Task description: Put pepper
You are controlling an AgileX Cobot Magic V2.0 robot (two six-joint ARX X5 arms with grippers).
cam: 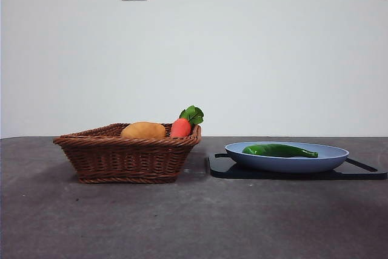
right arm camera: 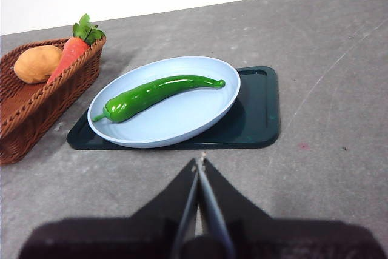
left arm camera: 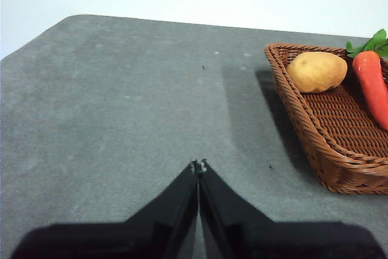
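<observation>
Right wrist view shows the right gripper (right arm camera: 200,163) clenched on nothing, its two black jaws meeting at the tips, hovering over bare bench (right arm camera: 327,168) just short of the dark tray (right arm camera: 257,119). Directly ahead of it lies the pepper (right arm camera: 154,94), glossy green and slightly curved, resting lengthwise in the blue plate (right arm camera: 182,122), which sits on that tray. Pepper and gripper are apart; nothing touches the vegetable.

Left wrist view shows the left gripper (left arm camera: 199,165) likewise clenched and empty, over open bench, with the wicker basket (left arm camera: 315,144) off to one side ahead of it.

By my reading, the task stands either at its very start or at its end: the pepper lies in the plate and neither arm is engaged. If it is to go to the basket, the right gripper is the nearer one. It would need to open its jaws, move forward over the plate and close across the pepper's thicker middle, since the skin looks slick and the tip tapers.

Count: one pepper, one plate, one tray, one basket, one potato (right arm camera: 37,63), one carrot (right arm camera: 71,56), two grippers.
</observation>
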